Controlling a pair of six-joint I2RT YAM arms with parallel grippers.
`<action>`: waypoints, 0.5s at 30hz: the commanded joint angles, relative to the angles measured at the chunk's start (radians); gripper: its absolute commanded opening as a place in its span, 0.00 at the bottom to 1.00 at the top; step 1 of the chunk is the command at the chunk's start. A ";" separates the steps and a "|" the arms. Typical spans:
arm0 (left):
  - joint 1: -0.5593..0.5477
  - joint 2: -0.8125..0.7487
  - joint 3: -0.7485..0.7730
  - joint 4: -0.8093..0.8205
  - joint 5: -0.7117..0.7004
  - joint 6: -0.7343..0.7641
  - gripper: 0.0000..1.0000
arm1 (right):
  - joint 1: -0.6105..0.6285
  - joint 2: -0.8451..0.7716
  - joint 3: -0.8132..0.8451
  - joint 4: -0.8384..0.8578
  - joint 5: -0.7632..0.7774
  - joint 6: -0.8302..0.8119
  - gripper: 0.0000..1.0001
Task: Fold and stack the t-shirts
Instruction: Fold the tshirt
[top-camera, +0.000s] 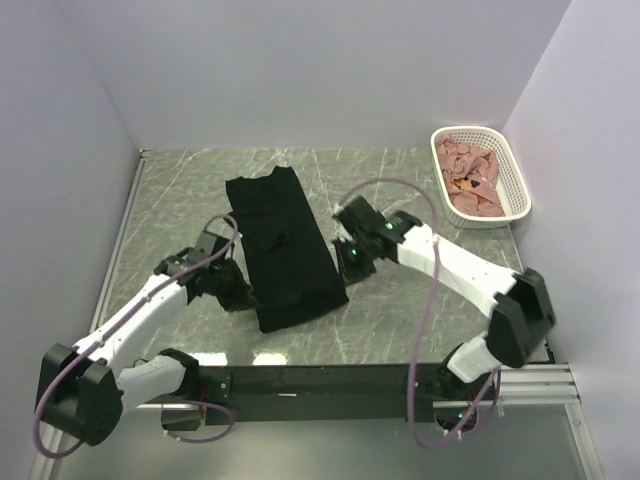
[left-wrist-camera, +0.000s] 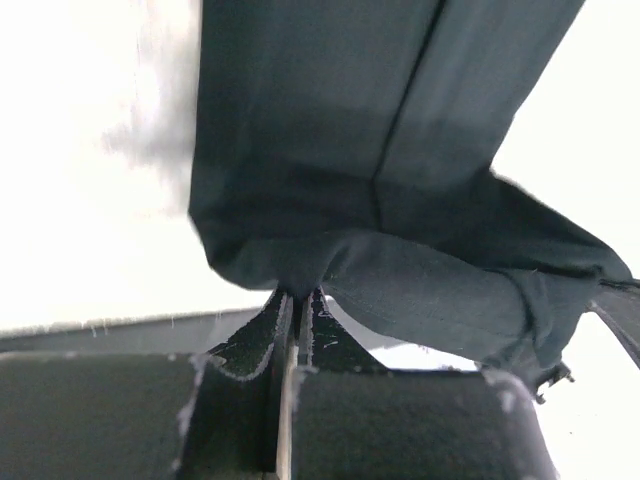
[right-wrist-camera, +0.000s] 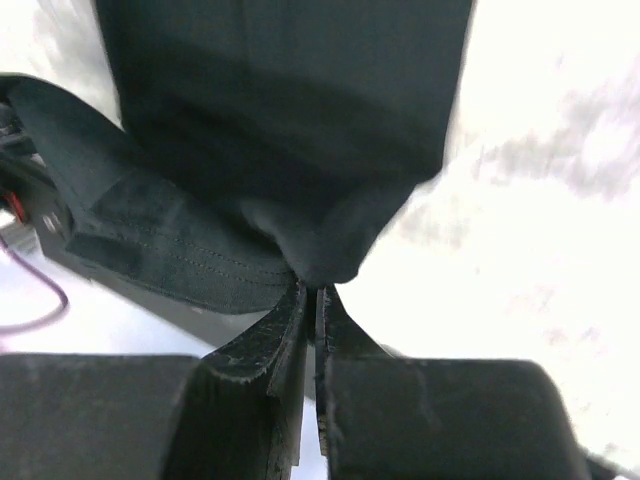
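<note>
Black t-shirt (top-camera: 285, 245) lies on the marbled grey table (top-camera: 420, 200) between the two grippers, folded lengthwise into a long narrow band. Long axis runs near-to-far, slightly slanted: the far end sits a bit left, the near end a bit right. Cannot tell which end is the collar.

Left gripper (top-camera: 240, 293) is at the near-left corner of the band; the shirt stretches ahead of it and to its right. In the left wrist view the jaws are pressed together with a fold of black cloth pinched at the tips, so it is clamped on the shirt. Fabric bunches just above the pinch, and a stitched hem hangs off to the right of it.

Right gripper (top-camera: 350, 265) is at the near-right edge of the band, with the shirt to its left and ahead. In the right wrist view the jaws are closed tight on a rounded tuck of black cloth. A stitched hem edge lies to the left of the pinch.

The two grippers sit opposite each other across the near end, with the shirt's width between them.

White lattice basket (top-camera: 515, 185) stands well beyond the right gripper, far and to its right, near the wall. Crumpled pink cloth pieces (top-camera: 470, 180) lie piled inside it; their number is unclear.
</note>
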 joint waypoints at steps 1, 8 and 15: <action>0.107 0.059 0.091 0.049 -0.041 0.169 0.01 | -0.042 0.140 0.181 -0.025 0.016 -0.114 0.00; 0.243 0.203 0.147 0.172 -0.058 0.287 0.01 | -0.080 0.330 0.393 -0.028 0.076 -0.204 0.00; 0.290 0.308 0.209 0.266 -0.078 0.350 0.01 | -0.117 0.433 0.522 0.006 0.079 -0.237 0.00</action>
